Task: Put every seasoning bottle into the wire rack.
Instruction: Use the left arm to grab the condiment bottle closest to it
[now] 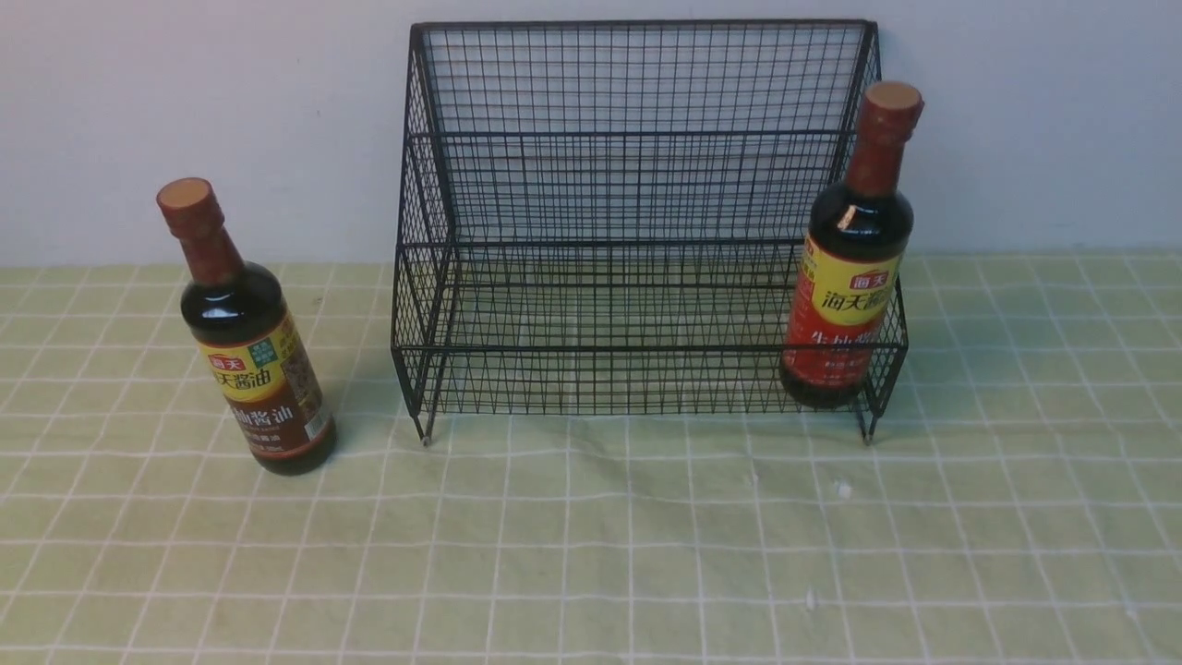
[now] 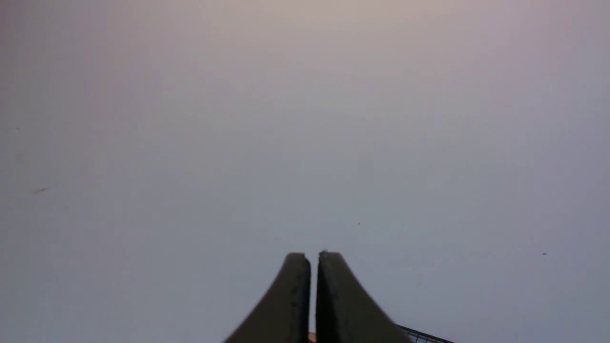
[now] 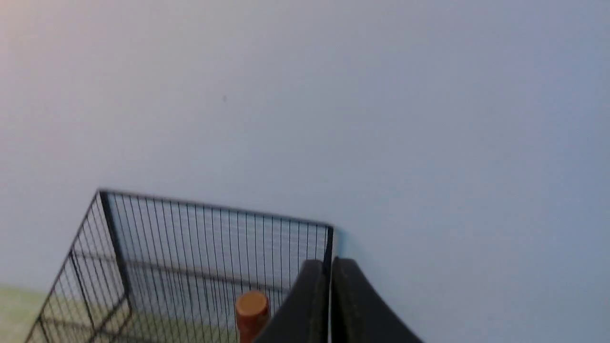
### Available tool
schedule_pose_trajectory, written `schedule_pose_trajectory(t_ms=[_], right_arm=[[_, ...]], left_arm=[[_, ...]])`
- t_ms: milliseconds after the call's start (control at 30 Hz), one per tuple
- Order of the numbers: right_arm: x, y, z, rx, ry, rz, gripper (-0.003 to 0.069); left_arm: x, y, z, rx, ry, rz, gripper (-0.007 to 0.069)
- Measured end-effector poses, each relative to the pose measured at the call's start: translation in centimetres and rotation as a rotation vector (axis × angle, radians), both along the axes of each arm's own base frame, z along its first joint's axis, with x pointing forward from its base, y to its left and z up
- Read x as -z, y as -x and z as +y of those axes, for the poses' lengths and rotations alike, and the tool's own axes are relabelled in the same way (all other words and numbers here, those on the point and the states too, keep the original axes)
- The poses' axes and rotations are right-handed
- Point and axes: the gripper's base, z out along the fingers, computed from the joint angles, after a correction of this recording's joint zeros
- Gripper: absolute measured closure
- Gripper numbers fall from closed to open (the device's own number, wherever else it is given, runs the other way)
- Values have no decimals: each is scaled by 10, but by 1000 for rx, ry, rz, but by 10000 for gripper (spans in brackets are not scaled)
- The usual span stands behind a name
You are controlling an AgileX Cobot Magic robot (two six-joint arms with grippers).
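Note:
The black wire rack stands at the back against the wall. One seasoning bottle, with a yellow-and-red label, stands upright inside the rack's lower tier at its right end. The other seasoning bottle, with a yellow-and-brown label, stands on the cloth to the left of the rack. Neither arm shows in the front view. My left gripper is shut on nothing and faces the bare wall. My right gripper is shut and empty, high up in front of the rack, with a bottle cap beside it and lower down.
A green checked tablecloth covers the table. A pale wall runs right behind the rack. One corner of the rack shows at the edge of the left wrist view.

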Motion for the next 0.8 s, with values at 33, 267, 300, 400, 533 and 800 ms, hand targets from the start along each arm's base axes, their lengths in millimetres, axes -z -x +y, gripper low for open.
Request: schedule_pose_trajectory(t_ms=[33, 267, 300, 400, 533, 800], right_arm=[[0, 0, 0, 0, 0, 0, 668], [121, 43, -7, -27, -118, -444, 672], [133, 44, -7, -29, -120, -464, 672], [159, 46, -7, -34, -130, -495, 672], [175, 46, -7, -34, -128, -490, 672], [176, 45, -7, -34, -127, -485, 672]], left_arm=[[0, 0, 0, 0, 0, 0, 617], [-5, 3, 1, -7, -1, -62, 617], [-4, 2, 0, -6, -1, -52, 617], [-1, -1, 0, 6, 2, 31, 617], [-21, -17, -3, 9, -77, 270, 617], [-60, -82, -3, -15, -305, 540, 550]])
